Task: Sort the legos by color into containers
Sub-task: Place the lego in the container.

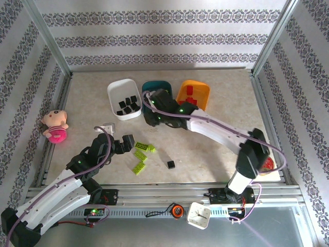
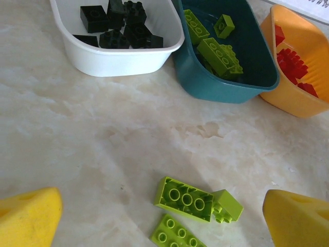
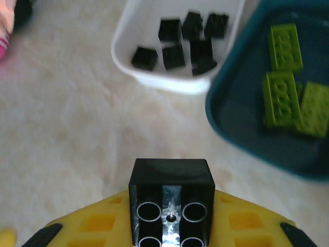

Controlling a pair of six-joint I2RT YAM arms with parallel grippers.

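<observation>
Legos (image 1: 145,147) are mid-sort: a glossy black brick (image 3: 171,203), hollow underside showing, is clamped in the right pincer (image 1: 154,104) over the counter's middle; release over the smooth white rounded tub (image 3: 169,85) is judged next. Lime studded bricks (image 2: 185,198) are seen toward the front edge below the wide-spread left pincer (image 1: 127,142).

Right arm (image 1: 216,131) hides most of teal tub (image 1: 157,85).

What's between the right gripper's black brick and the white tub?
Bare tabletop, in the right wrist view: nothing between the brick and the tub.
</observation>
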